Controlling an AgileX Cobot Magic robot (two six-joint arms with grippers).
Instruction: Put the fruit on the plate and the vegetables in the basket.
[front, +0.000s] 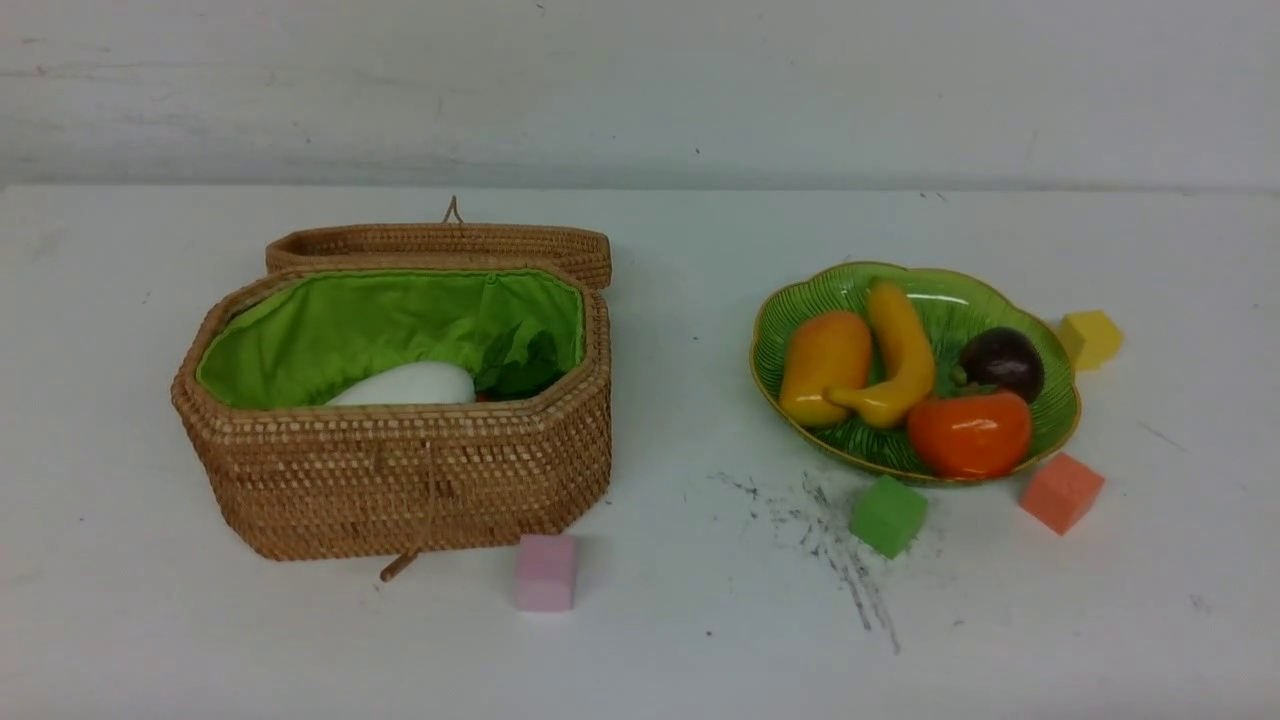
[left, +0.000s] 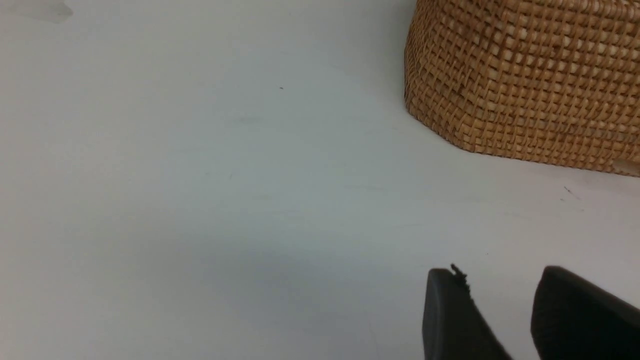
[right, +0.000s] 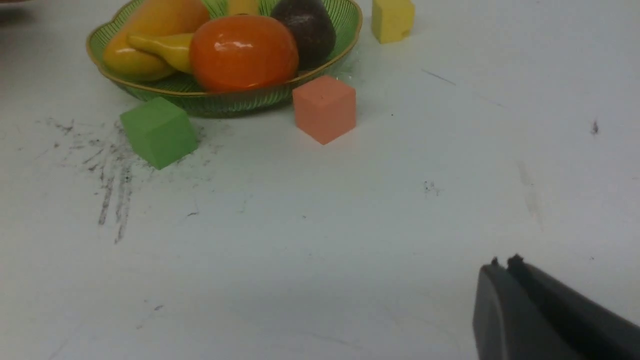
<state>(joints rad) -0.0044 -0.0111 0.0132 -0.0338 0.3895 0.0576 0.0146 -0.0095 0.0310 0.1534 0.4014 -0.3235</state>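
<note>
Left tool (left: 495, 280) parted, empty, near brown woven rattan basket (left: 525, 85) wall. Right tool (right: 502, 265) closed, empty, well apart from ribbed green glass plate (right: 230, 97) holding the fruit

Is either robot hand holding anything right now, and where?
Nothing. The left hand is open over bare table; the right hand is shut on nothing.

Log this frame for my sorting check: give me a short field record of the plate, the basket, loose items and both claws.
plate: holds mango, banana, dark purple fruit, orange-red fruit
basket: lid open, white eggplant and green leaves inside; rest hidden
loose on table: pink cube, green cube, orange cube, yellow cube
left claw: open, empty
right claw: shut, empty
</note>
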